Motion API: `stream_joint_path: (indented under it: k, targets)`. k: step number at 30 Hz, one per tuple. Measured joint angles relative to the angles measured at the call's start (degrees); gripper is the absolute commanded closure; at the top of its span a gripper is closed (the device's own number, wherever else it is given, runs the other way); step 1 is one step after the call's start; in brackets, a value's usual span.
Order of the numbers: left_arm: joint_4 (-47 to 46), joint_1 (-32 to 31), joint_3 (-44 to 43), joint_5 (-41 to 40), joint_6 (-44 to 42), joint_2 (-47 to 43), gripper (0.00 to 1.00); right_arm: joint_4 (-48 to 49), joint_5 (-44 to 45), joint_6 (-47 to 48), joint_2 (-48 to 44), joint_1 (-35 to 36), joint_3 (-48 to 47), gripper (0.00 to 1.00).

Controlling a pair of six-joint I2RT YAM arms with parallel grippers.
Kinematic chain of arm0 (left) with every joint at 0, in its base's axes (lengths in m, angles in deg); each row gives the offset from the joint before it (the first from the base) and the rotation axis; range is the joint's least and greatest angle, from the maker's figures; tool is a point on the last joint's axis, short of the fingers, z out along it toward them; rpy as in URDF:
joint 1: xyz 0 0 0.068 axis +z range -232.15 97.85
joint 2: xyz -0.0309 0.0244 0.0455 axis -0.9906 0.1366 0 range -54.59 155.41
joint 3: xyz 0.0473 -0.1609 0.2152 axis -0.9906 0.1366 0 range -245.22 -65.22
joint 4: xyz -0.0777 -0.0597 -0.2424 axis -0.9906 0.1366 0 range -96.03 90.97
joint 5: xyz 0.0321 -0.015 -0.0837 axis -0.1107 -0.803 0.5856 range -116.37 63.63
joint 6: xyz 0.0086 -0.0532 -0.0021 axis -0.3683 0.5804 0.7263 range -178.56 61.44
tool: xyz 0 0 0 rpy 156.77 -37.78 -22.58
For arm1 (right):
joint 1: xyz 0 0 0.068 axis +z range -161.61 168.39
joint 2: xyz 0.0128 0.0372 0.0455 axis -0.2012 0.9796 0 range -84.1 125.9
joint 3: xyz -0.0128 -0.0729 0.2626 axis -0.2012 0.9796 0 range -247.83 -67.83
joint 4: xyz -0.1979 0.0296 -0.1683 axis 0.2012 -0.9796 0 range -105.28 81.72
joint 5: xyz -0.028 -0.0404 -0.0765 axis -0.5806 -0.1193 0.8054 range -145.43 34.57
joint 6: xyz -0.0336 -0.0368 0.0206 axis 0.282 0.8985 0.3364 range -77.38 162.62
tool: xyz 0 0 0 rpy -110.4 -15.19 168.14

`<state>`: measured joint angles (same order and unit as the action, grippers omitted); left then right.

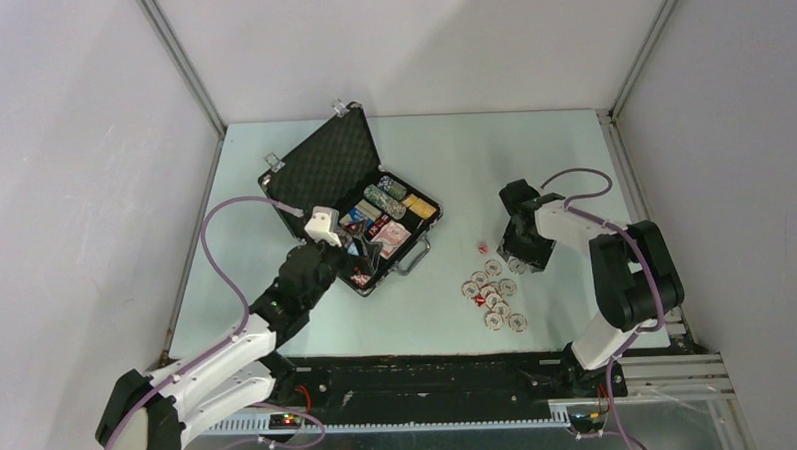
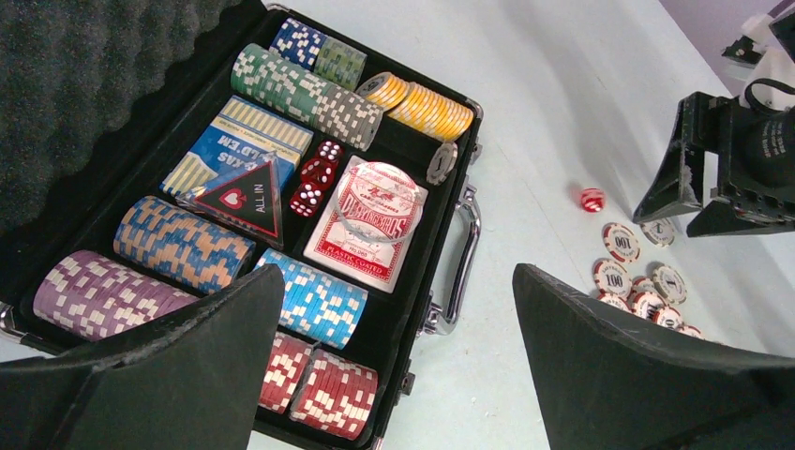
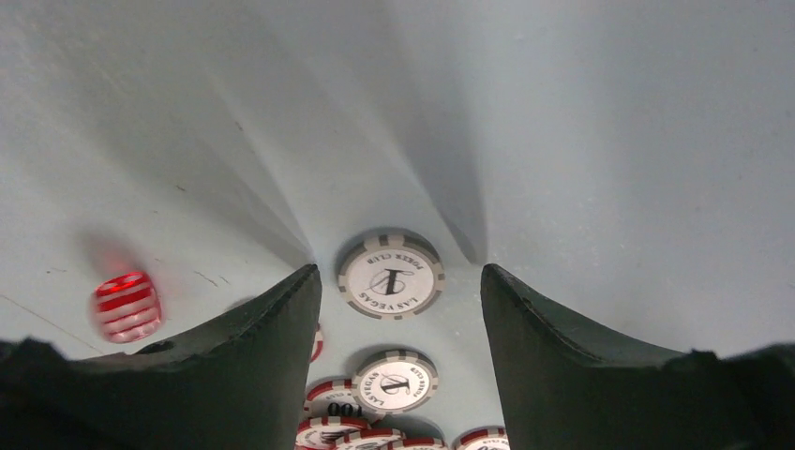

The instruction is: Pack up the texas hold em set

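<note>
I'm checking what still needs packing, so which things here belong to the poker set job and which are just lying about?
Belongs to the job: open black case; chip rows, card decks and dice inside it; loose chips; loose red die.
Just there: table; grey walls.

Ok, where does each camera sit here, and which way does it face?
Top external: above and behind, looking down at the table and open case; both arms show.
Left wrist: above the case, facing down into it; own open fingers frame it.
Right wrist: low over the table, facing loose chips; own fingers show.
Shared: the red die shows in all three.
</note>
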<state>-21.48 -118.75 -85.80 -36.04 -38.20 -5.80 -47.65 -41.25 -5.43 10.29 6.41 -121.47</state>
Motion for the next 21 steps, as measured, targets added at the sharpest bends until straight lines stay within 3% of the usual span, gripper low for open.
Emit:
stream_joint_path:
  k: [15,21]
  targets:
    - [-0.33,0.0,0.0,0.87,-0.46,0.02,0.0,0.5,0.02,0.07,1.84,1.46,-1.88,0.35]
    - [-0.35,0.0,0.0,0.92,-0.48,0.04,0.0,0.02,0.57,0.31,2.89,2.91,-3.02,0.59]
